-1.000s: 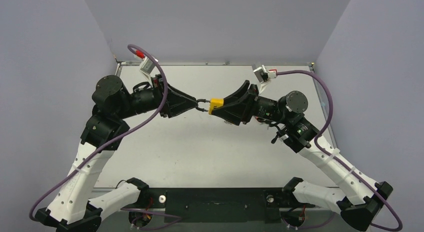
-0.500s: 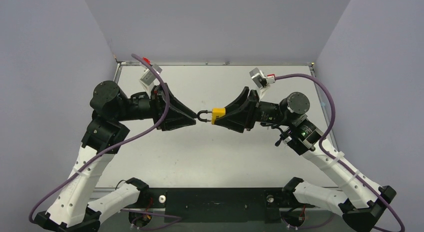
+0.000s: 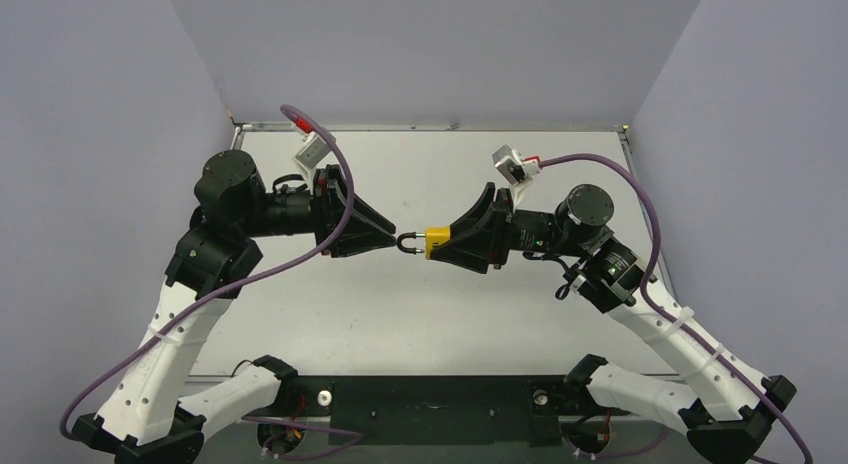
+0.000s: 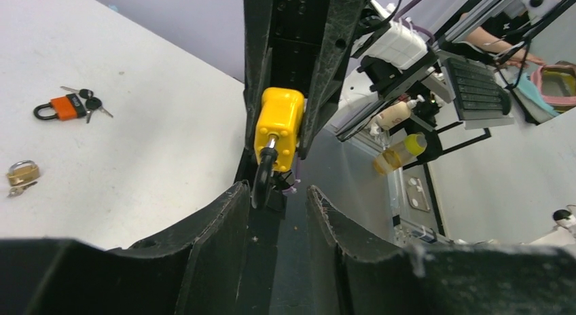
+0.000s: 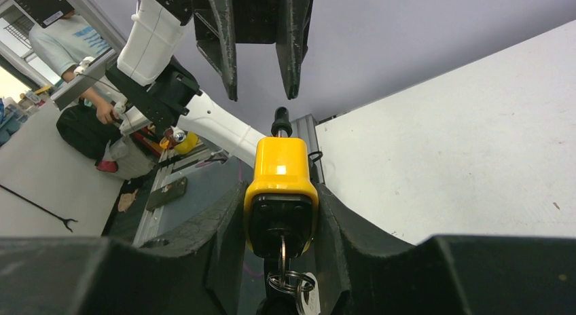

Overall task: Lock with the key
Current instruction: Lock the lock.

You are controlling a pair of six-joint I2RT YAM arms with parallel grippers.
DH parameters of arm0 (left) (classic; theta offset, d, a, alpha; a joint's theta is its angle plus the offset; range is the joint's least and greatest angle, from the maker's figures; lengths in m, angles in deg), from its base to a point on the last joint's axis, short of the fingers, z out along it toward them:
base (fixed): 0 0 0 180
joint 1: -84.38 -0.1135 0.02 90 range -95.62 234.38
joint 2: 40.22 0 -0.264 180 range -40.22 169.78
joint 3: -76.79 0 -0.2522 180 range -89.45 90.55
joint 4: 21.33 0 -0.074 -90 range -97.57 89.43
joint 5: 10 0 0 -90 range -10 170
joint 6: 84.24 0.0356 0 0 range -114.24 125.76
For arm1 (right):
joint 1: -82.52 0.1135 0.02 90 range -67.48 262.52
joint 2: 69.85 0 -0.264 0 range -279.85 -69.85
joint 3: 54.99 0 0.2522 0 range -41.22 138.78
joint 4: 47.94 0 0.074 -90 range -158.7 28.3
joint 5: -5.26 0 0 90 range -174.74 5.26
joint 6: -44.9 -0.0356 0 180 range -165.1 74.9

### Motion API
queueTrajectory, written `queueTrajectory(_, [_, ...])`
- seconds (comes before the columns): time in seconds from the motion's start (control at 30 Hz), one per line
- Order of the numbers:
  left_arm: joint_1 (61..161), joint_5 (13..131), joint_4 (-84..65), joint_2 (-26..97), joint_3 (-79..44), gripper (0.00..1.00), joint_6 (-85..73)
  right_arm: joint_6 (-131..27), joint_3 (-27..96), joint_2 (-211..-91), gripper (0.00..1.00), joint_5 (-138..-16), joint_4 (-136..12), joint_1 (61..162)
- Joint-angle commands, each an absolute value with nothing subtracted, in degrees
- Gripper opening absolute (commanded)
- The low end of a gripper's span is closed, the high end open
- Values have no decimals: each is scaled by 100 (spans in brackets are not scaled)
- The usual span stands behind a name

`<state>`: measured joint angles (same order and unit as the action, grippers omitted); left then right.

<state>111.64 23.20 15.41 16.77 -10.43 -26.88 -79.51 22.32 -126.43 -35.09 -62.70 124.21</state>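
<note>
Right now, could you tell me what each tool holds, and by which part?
Right tool grips the yellow padlock by its body; left tool is open, holding nothing.

yellow padlock (image 3: 434, 241) | aloft, lying sideways, black shackle (image 3: 408, 244) pointing left | key (image 5: 282, 250) in keyhole

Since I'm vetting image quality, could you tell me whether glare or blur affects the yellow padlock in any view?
Right wrist: padlock sharp, with a glare patch on its yellow face. Left wrist: sharp, no strong glare. Top external: small but evenly lit.
</note>
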Motion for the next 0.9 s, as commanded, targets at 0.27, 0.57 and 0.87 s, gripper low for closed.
queueTrajectory(0.27, [11152,2381,1597,1566,-1099,34,-2343,-8102,2617,-12485,0,-3606,-5576,12448])
queueTrajectory(0.57, [11160,2253,940,1584,-1379,34,-2767,-8146,2653,-12630,0,-3665,-5448,12538])
queueTrajectory(0.87, [11188,2194,577,1578,-1499,21,-3047,-8090,2657,-12657,0,-3730,-5502,12556])
